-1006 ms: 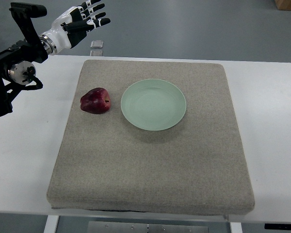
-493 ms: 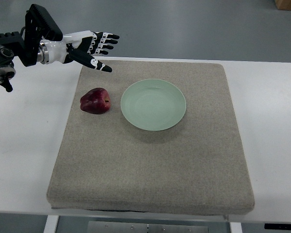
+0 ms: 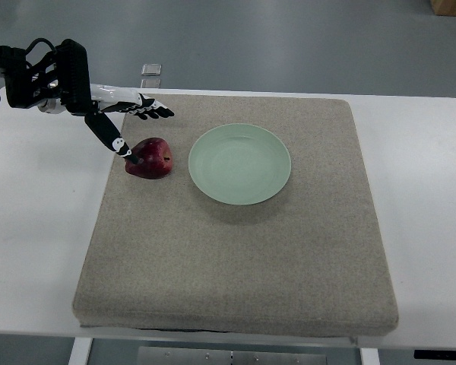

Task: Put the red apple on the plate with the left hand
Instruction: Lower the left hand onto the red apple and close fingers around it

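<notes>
Apple (image 3: 150, 158) lies on the mat (image 3: 235, 251), just left of the plate (image 3: 239, 164). Our left hand (image 3: 121, 122) hovers above it, fingers (image 3: 153, 112) spread, thumb at its top. We should lower squarely, then wrap around its sides before lifting.

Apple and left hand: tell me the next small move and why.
Probably lower the left hand a little and close its fingers around the apple. The hand is open, its thumb tip reaches the apple's left side, and the other fingers are spread above its far side, so nothing is gripped yet. The plate beside it on the mat is empty.
</notes>
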Available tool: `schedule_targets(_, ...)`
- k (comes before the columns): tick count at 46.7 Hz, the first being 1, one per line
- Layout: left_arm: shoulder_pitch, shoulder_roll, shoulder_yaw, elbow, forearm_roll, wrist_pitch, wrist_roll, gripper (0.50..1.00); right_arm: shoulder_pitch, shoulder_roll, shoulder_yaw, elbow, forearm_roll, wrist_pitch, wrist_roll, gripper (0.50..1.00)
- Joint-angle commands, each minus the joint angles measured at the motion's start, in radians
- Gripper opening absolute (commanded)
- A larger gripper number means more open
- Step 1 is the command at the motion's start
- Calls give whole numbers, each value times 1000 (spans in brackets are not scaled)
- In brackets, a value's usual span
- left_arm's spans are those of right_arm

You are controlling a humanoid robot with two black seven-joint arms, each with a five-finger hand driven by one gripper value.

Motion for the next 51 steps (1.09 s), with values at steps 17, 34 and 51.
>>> schedule_targets(17,9,-45,0,-14,210,91,3,984,-1,0,0,0,0,1,0,930)
schedule_targets(34,25,-69,17,1,209,130,5,984,-1,0,0,0,0,1,0,930)
schedule_targets(51,61,-112,15,47,192,176,32,981,-1,0,0,0,0,1,0,930)
